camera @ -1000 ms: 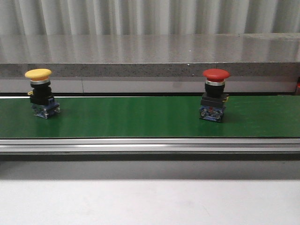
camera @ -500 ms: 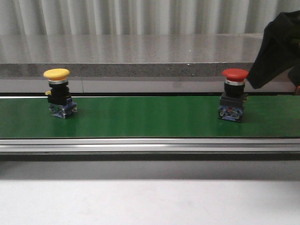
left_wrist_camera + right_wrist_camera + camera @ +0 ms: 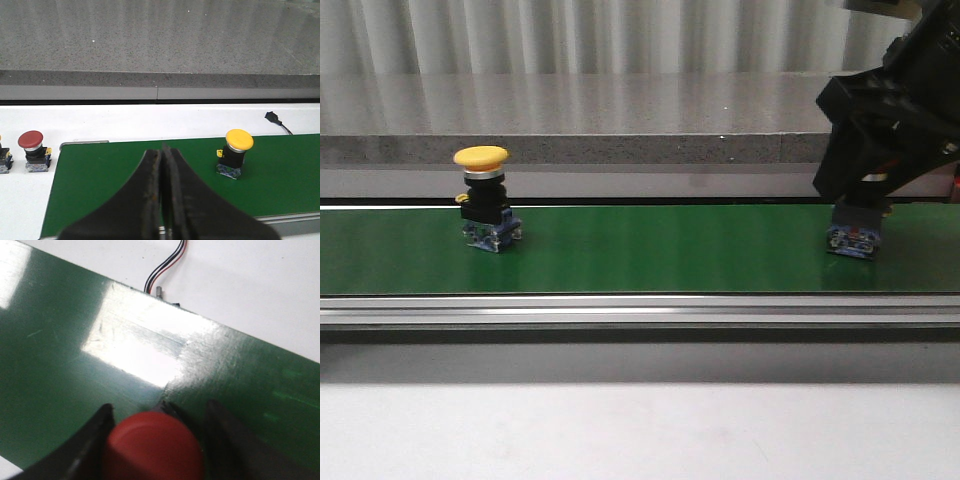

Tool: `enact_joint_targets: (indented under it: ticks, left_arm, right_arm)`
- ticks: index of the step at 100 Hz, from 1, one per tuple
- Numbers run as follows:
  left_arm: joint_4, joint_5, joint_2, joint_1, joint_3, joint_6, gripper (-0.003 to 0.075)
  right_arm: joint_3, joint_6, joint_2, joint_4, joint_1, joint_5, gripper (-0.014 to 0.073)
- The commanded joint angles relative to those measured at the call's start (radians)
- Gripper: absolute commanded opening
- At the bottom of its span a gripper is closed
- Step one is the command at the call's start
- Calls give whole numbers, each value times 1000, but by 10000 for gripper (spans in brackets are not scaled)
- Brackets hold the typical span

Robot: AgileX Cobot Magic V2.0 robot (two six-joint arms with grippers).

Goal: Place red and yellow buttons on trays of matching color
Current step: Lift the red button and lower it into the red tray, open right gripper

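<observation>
A yellow button (image 3: 482, 200) stands upright on the green belt (image 3: 660, 250) at the left; it also shows in the left wrist view (image 3: 237, 152). The red button's base (image 3: 853, 240) stands on the belt at the right, its cap hidden behind my right gripper (image 3: 861, 205). In the right wrist view the red cap (image 3: 152, 447) sits between the open fingers (image 3: 97, 437) of the right gripper (image 3: 160, 440); a gap shows on one side. My left gripper (image 3: 162, 167) is shut and empty above the belt, apart from the yellow button. No trays are in view.
A second red button (image 3: 31, 150) stands on the white table beside the belt's end. A metal rail (image 3: 640, 310) runs along the belt's front edge. A grey stone ledge (image 3: 620, 140) runs behind it. A small wired connector (image 3: 159, 290) lies by the belt.
Both buttons have moved to the right along the belt. My right arm has come down from the upper right and now straddles the red button's cap.
</observation>
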Motion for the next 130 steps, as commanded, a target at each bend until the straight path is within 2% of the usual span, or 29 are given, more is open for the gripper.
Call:
enact_joint_targets:
  ticks: [1,8,20,34,56,74,94,130]
  left_arm:
    - [-24,-74,3,-8,-26,0,-20]
    - [-24,-74,3,-8,-26,0,-20]
    - [-24,-74,3,-8,-26,0,-20]
    - [-24,-74,3,-8,-26,0,-20]
    - [-24,-74,3,-8,-26,0,-20]
    - [-24,-74,3,-8,-26,0,-20]
    - [-24,-74,3,-8,-26,0,-20]
    - [-24,-74,3,-8,-26,0,-20]
  right_arm:
    - [-55,-10,-35,-18,-11,-27,160]
    - [-96,-10,-36,-24,-31,20,97]
    - [-209,-4,-36,-24,-109,136,96]
    - [-374,43,-36,-24,-266,220,96]
    - [-514,118,-20,-24,-568,201,96]
    - [-519,124,47,-22,-749,80,96]
    - [-519,124,190,-22,-822,-28,96]
    - [-519,124,382,-8,-825,-70,96]
